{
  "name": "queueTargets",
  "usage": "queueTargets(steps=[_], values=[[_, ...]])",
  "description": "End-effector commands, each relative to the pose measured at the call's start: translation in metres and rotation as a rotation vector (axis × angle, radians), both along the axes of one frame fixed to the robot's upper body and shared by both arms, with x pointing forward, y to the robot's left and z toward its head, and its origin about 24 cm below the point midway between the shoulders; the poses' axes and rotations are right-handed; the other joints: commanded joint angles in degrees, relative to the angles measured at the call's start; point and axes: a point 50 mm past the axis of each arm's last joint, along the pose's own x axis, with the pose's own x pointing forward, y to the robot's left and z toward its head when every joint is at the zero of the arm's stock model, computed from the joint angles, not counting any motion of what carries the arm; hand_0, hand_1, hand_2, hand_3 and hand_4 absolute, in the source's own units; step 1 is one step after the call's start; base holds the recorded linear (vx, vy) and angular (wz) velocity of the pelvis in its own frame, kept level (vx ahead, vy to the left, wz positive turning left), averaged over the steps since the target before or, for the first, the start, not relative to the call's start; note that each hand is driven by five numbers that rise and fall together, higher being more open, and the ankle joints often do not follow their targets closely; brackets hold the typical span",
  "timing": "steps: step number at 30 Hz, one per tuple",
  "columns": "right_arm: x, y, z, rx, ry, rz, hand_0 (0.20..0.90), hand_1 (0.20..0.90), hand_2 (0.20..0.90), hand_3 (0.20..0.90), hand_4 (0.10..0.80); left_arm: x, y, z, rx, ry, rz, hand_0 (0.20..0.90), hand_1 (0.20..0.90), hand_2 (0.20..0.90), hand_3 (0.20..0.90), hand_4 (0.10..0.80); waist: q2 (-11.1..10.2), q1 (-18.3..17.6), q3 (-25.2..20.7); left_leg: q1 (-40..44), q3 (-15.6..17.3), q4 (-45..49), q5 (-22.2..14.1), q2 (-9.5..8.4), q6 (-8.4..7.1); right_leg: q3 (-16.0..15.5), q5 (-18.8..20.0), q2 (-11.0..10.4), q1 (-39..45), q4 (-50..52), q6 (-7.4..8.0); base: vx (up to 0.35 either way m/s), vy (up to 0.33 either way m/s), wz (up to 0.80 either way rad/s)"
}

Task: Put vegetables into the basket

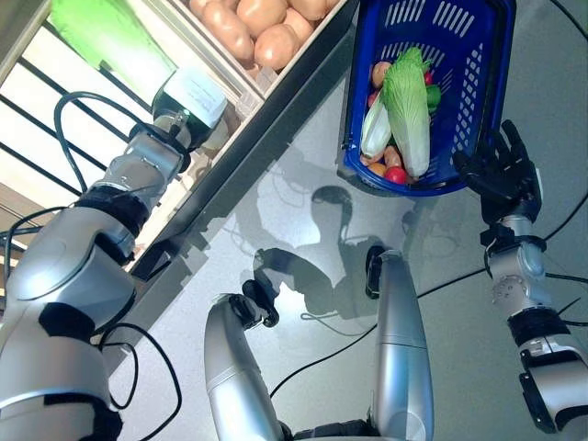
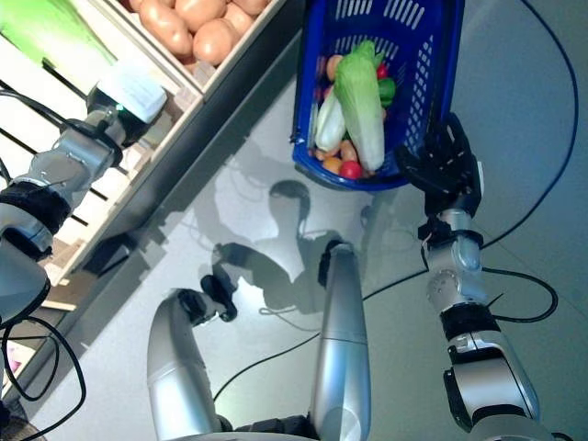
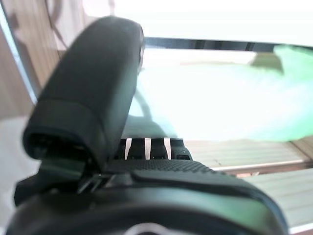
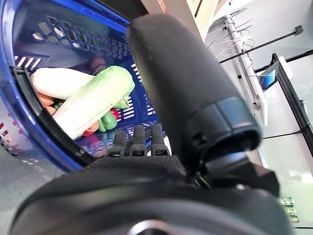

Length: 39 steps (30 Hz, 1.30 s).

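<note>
The blue plastic basket (image 1: pixel 487 55) stands on the floor to the right of the stand. In it lie a long pale green cabbage (image 1: pixel 407 101), a white long vegetable (image 1: pixel 375 129), a small red round one (image 1: pixel 396 175) and other small ones. My right hand (image 1: pixel 501 170) is open with straight fingers just beside the basket's near rim; the right wrist view looks past it (image 4: pixel 186 88) into the basket (image 4: pixel 29 122). My left hand (image 1: pixel 179 115) reaches into the stand's shelf, open. A pale green leafy vegetable (image 3: pixel 230 107) lies right at it, between its thumb and fingers (image 3: pixel 146 147).
The wooden stand (image 1: pixel 276 87) runs slantwise along the left, its dark lower edge jutting toward the basket. Glossy grey floor (image 1: pixel 303 184) lies between the stand and the basket.
</note>
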Motion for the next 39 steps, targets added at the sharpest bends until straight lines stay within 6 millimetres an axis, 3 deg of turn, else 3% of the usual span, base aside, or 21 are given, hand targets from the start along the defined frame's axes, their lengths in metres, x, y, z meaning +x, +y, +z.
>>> queueTargets(steps=[1, 6, 12, 19, 23, 24, 26, 28, 29, 32, 33, 36, 39], values=[[-0.009, -0.018, 0.060, -0.024, -0.280, -0.032, 0.900, 0.900, 0.900, 0.900, 0.800, -0.016, 0.060, 0.021, -0.046, -0.099, 0.219, 0.300, 0.300, 0.300, 0.300, 0.400, -0.4, -0.4, -0.2, 1.7, -1.3, 0.0, -5.0, 0.72, -2.05, 0.7, 5.0, -2.5, 6.1, -6.9, 2.32, 0.000, 0.000, 0.00], [-0.008, -0.012, 0.058, -0.020, -0.285, -0.006, 0.900, 0.900, 0.900, 0.900, 0.800, -0.019, 0.060, 0.025, -0.065, -0.168, 0.144, 0.300, 0.300, 0.300, 0.300, 0.400, -0.7, 0.0, -0.2, 4.8, -1.5, -1.2, -4.7, 0.66, -1.99, 0.4, 4.6, -2.4, 9.2, -7.5, 1.99, -0.004, -0.001, 0.02], [-0.008, -0.008, 0.052, -0.011, -0.271, -0.018, 0.900, 0.900, 0.900, 0.900, 0.800, -0.023, 0.062, 0.024, -0.105, -0.180, 0.055, 0.300, 0.300, 0.300, 0.300, 0.400, -1.1, 0.3, -0.2, 14.8, -1.0, -6.5, -3.2, 0.21, -1.91, -1.1, 4.3, -2.3, 19.2, -11.3, 1.06, 0.056, -0.009, 0.07], [-0.012, -0.001, 0.033, -0.019, -0.225, -0.001, 0.900, 0.900, 0.900, 0.900, 0.800, -0.029, 0.066, 0.010, -0.238, -0.192, -0.012, 0.300, 0.300, 0.300, 0.300, 0.400, -1.1, 0.8, -5.0, 23.8, 1.2, -14.6, 0.0, -0.69, -1.49, -3.3, 5.2, -1.9, 27.8, -16.9, 0.10, 0.083, -0.008, 0.05], [-0.013, 0.012, 0.012, -0.050, -0.130, 0.015, 0.900, 0.900, 0.900, 0.900, 0.800, -0.034, 0.067, -0.007, -0.559, -0.234, -0.068, 0.300, 0.300, 0.300, 0.300, 0.400, -1.8, 1.7, -8.7, 31.0, 2.4, -22.0, 2.8, -2.02, -1.11, -5.1, 6.3, -1.6, 35.2, -23.0, -0.18, 0.120, -0.061, 0.04], [-0.012, 0.019, 0.002, -0.073, -0.081, 0.057, 0.900, 0.900, 0.900, 0.900, 0.800, -0.035, 0.066, -0.014, -0.717, -0.239, -0.098, 0.300, 0.300, 0.300, 0.300, 0.400, -2.1, 2.2, -9.8, 33.6, 2.5, -24.8, 3.9, -2.68, -1.03, -5.9, 6.8, -1.6, 37.9, -25.4, -0.13, 0.132, -0.040, 0.05], [-0.012, 0.030, -0.015, -0.102, 0.019, 0.077, 0.900, 0.900, 0.900, 0.900, 0.800, -0.039, 0.061, -0.030, -0.893, -0.239, -0.157, 0.300, 0.300, 0.300, 0.300, 0.400, -2.5, 2.8, -12.1, 38.0, 3.3, -30.8, 7.7, -3.62, -0.49, -7.5, 9.4, -0.6, 42.5, -31.5, -0.69, 0.113, -0.043, 0.05], [-0.014, 0.034, -0.026, -0.096, 0.069, 0.104, 0.900, 0.900, 0.900, 0.900, 0.800, -0.040, 0.055, -0.041, -1.007, -0.217, -0.180, 0.300, 0.300, 0.300, 0.300, 0.400, -2.5, 3.3, -13.7, 41.4, 3.8, -34.8, 9.2, -4.48, -0.58, -8.3, 10.4, 0.3, 46.0, -35.7, -0.61, 0.159, -0.032, 0.00], [-0.018, 0.041, -0.044, -0.090, 0.134, 0.136, 0.900, 0.900, 0.900, 0.900, 0.800, -0.042, 0.047, -0.060, -1.246, -0.170, -0.207, 0.300, 0.300, 0.300, 0.300, 0.400, -2.5, 3.9, -16.0, 45.7, 4.5, -39.9, 11.2, -5.67, -0.67, -9.6, 11.8, 1.3, 50.6, -41.3, -0.45, 0.248, -0.029, -0.13], [-0.030, 0.055, -0.077, -0.067, 0.248, 0.165, 0.900, 0.900, 0.900, 0.900, 0.800, -0.051, 0.029, -0.098, -1.562, -0.066, -0.248, 0.300, 0.300, 0.300, 0.300, 0.400, -2.4, 4.6, -19.8, 53.0, 6.3, -50.2, 15.0, -7.58, -0.59, -11.3, 14.7, 3.1, 58.4, -51.9, 0.33, 0.244, -0.026, -0.02], [-0.032, 0.056, -0.081, -0.064, 0.261, 0.163, 0.900, 0.900, 0.900, 0.900, 0.800, -0.052, 0.027, -0.103, -1.604, -0.055, -0.253, 0.300, 0.300, 0.300, 0.300, 0.400, -2.3, 4.6, -20.3, 54.1, 6.6, -52.0, 15.7, -7.84, -0.66, -11.5, 15.2, 3.4, 59.6, -53.7, 0.50, 0.238, -0.034, 0.06], [-0.037, 0.069, -0.089, -0.053, 0.290, 0.198, 0.900, 0.900, 0.900, 0.900, 0.800, -0.058, 0.008, -0.122, -1.989, 0.028, -0.338, 0.300, 0.300, 0.300, 0.300, 0.400, -2.3, 5.2, -23.4, 58.6, 6.5, -60.0, 18.7, -9.37, -0.64, -11.8, 17.9, 5.0, 64.8, -60.9, 1.24, 0.127, -0.029, 0.09], [-0.038, 0.085, -0.094, -0.011, 0.306, 0.247, 0.900, 0.900, 0.900, 0.900, 0.800, -0.066, -0.011, -0.134, -2.133, 0.052, -0.427, 0.300, 0.300, 0.300, 0.300, 0.400, -2.3, 6.3, -24.9, 61.4, 5.5, -66.3, 20.9, -10.05, -0.97, -12.8, 20.2, 5.4, 67.7, -65.9, 1.98, 0.065, -0.036, 0.02]])
